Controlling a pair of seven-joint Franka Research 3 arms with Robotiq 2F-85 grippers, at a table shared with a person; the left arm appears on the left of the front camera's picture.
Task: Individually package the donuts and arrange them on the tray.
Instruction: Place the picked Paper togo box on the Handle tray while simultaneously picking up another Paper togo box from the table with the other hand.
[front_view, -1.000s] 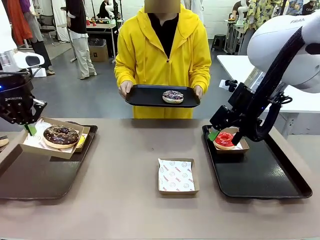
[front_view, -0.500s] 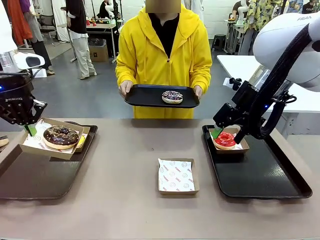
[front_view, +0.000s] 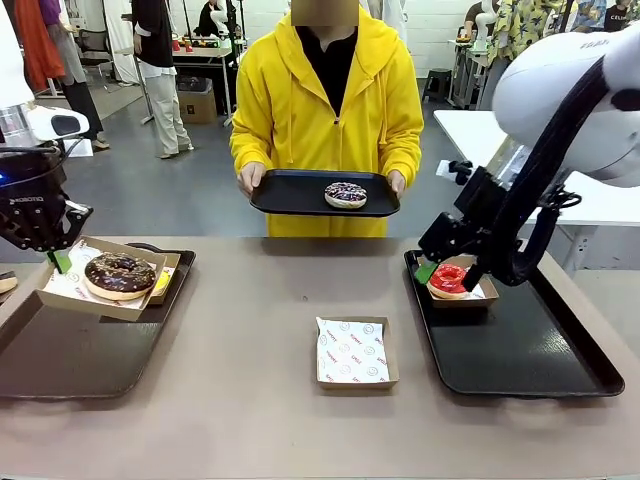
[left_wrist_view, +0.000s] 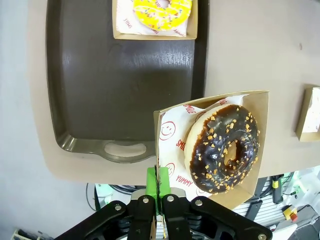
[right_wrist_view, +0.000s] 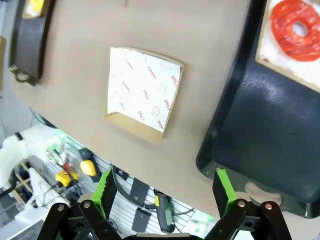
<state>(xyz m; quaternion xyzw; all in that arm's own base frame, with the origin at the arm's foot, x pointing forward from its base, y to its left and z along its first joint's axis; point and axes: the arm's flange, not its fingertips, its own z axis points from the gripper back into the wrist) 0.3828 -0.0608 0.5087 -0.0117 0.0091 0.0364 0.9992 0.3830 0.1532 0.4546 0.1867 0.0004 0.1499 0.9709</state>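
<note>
Beige desk (front_view: 250, 330) with 2 dark trays, left tray (front_view: 60, 365) and right tray (front_view: 540, 360), and between them an empty paper-lined box (front_view: 352, 352) flat on the bare top. Beyond the desk, a grey-floored hall with other tables and people farther off. At the far edge, a person (front_view: 325, 90) in a yellow hoodie, both hands on a small black tray (front_view: 285, 195) carrying the dark donut with purple-white sprinkles (front_view: 346, 193). Left tool (left_wrist_view: 158, 182) clenched on the rim of a cardboard box (front_view: 95, 300) holding the chocolate donut (front_view: 119, 274), held high by the near end of the left tray. On that tray, the yellow donut (left_wrist_view: 161, 11) in its own box. Right tool (right_wrist_view: 164, 175) released, fingers spread wide with nothing between, high up and well away from the red donut (front_view: 449, 278), boxed at the far end of the right tray. Against 1 second ago: held box shifted slightly toward the left, right arm about where it was, person's tray unmoved
</note>
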